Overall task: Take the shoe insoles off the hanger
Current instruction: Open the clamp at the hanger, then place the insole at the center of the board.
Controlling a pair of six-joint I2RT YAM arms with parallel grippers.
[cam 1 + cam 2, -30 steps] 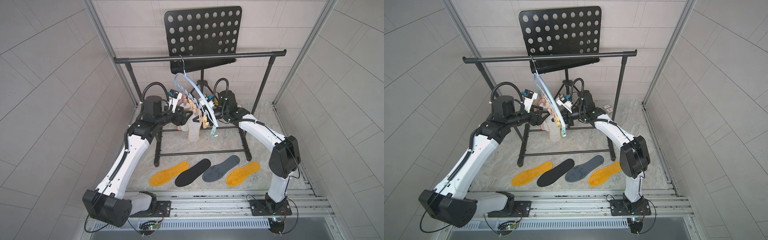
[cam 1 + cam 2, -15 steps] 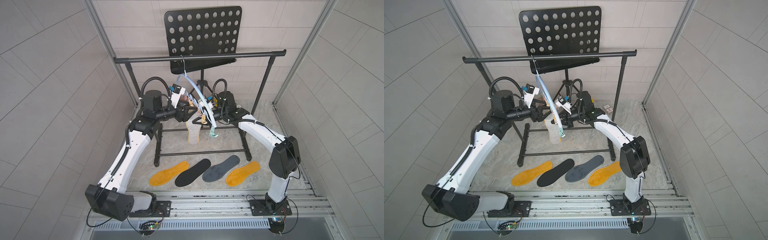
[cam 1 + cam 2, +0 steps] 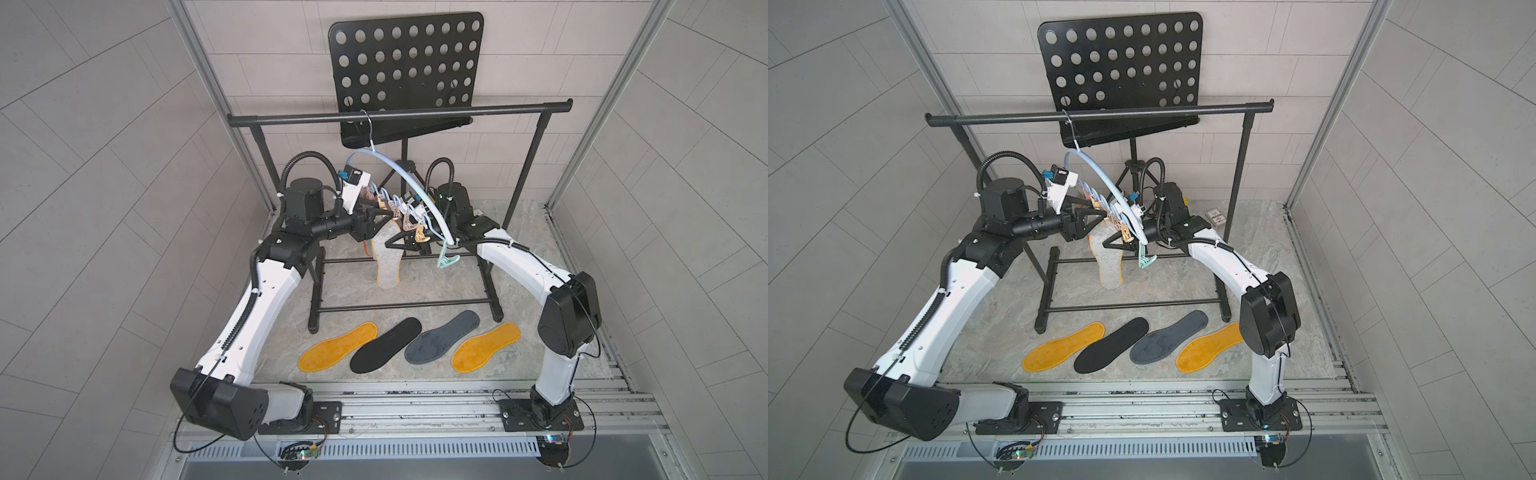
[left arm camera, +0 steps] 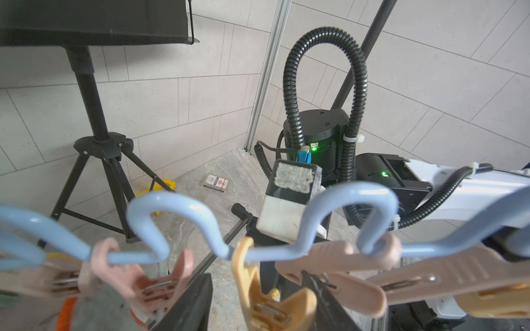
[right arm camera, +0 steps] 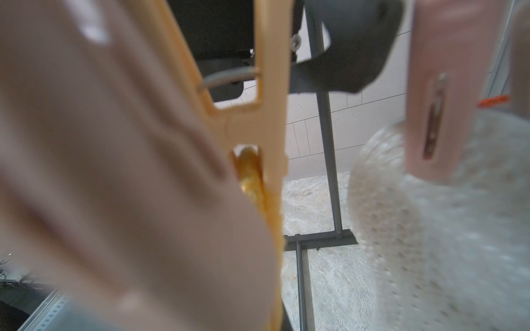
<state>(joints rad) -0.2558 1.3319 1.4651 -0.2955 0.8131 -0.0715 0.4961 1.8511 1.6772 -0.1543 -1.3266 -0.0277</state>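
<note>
**Four insoles down, at least two left on the clips**

A yellow insole (image 3: 337, 347), a black insole (image 3: 385, 345), a dark grey insole (image 3: 441, 337) and a second yellow insole (image 3: 485, 347) lie in a row on the surface (image 3: 540, 232). The hanger (image 3: 411, 178) holds a pale insole (image 3: 386, 266) and an orange-edged insole (image 4: 94, 312). The left gripper (image 4: 258, 303) has its jaws partway apart around a peach clip (image 4: 246, 275); I cannot tell whether they squeeze it. The right gripper (image 3: 390, 246) has its jaws closed tight at the pale insole's top, and I cannot tell if they grip it.

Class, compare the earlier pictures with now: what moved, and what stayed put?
The left gripper rose slightly; its fingers now flank a peach clip. No new grip shows. The right gripper, the hanger, the clipped pale insole and the four floor insoles stayed.
</note>
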